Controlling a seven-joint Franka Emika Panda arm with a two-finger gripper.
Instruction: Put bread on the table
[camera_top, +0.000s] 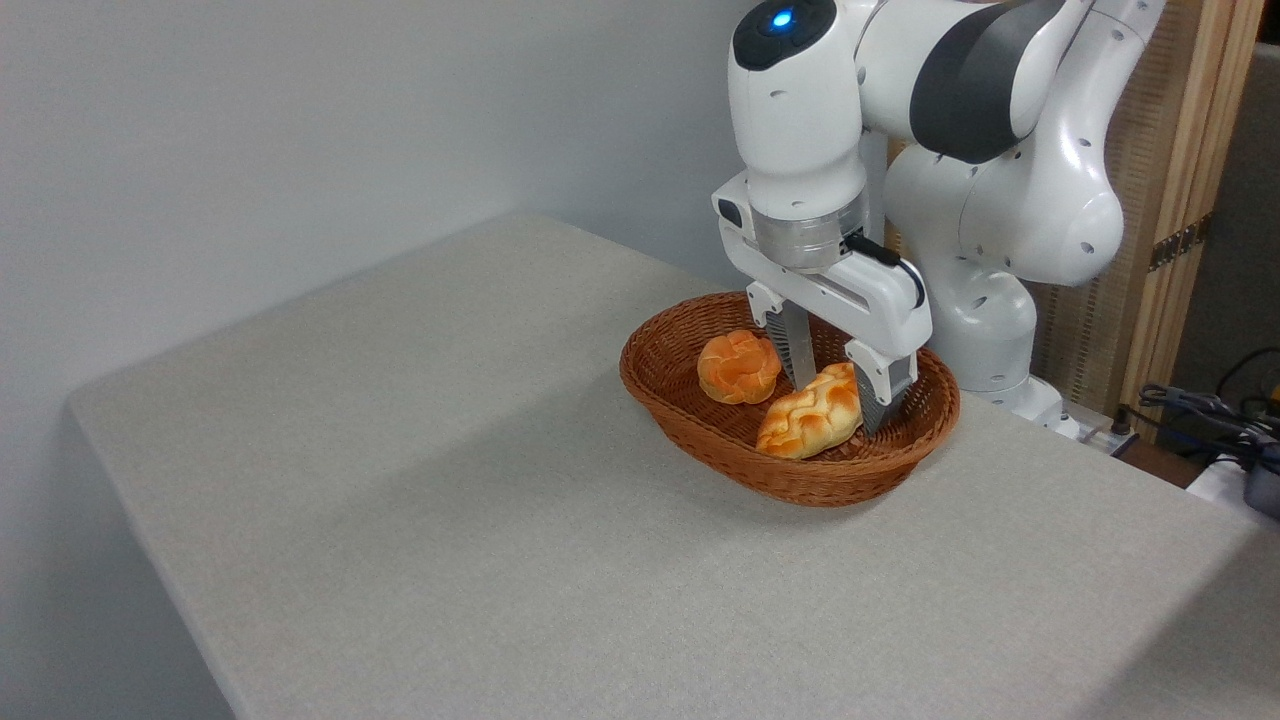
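Right of the frame's centre, our white arm's two-finger gripper (838, 392) hangs inside the brown oval wicker basket (700, 440), jaws spread wide astride the golden braided bread loaf (810, 412), not visibly pinching it. We judge grasping is underway; next: close, lift, carry to the grey-beige table (420, 480). No writing is readable.

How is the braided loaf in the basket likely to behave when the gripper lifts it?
The bread looks firm and glossy, so it may slip between the narrow fingers. The open gripper straddles one end, so the long loaf may tilt. It probably weighs little.
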